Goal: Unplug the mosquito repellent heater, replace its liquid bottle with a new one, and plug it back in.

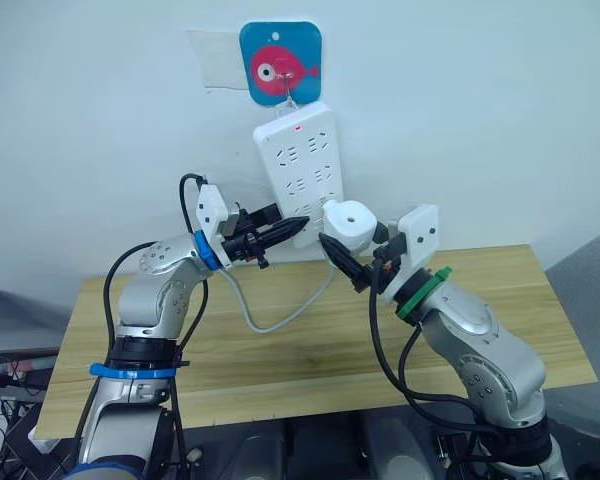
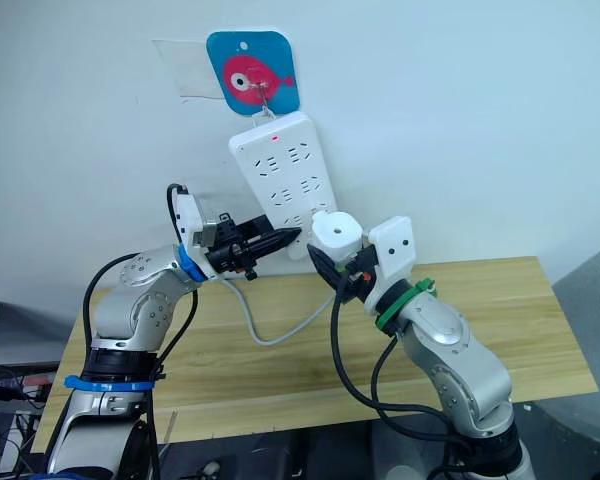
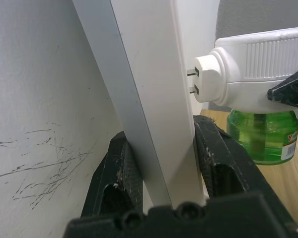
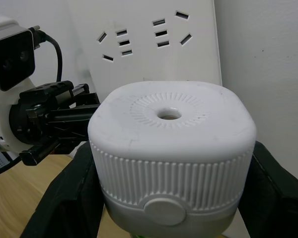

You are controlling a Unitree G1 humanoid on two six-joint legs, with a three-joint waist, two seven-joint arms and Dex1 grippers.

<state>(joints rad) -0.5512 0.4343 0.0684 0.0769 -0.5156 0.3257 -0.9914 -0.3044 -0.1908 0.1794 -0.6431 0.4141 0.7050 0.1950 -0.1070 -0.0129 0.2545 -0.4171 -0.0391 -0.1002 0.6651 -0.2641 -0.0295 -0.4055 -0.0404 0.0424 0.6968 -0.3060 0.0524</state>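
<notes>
The lower end of the power strip point(image 1: 302, 160), which hangs from a hook with a fish picture point(image 1: 282, 64) on the wall, is pinched from both sides by the left gripper point(image 1: 292, 229); its fingers point(image 3: 216, 153) are seen clamped against the strip's two faces. This hold should be kept firm and level, so that the strip neither swings nor twists on its hook.

To the right, the mosquito repellent heater point(image 1: 347, 222) is clasped between the fingers of the right gripper point(image 1: 352, 252), vent hole upward, above the desk point(image 1: 500, 300) and just beside the strip's lower sockets. A green liquid bottle point(image 3: 262, 135) is seated beneath it; which bottle it is cannot be told. The two prongs point(image 3: 190, 81) are seen bare, at or just off the strip's face; whether they are partly seated cannot be told.

The step in hand is judged to be at the socket. The heater is best moved straight along the line of the prongs, square to the strip's face, without rocking. Any tilt could bend the prongs or drag the strip sideways.
</notes>
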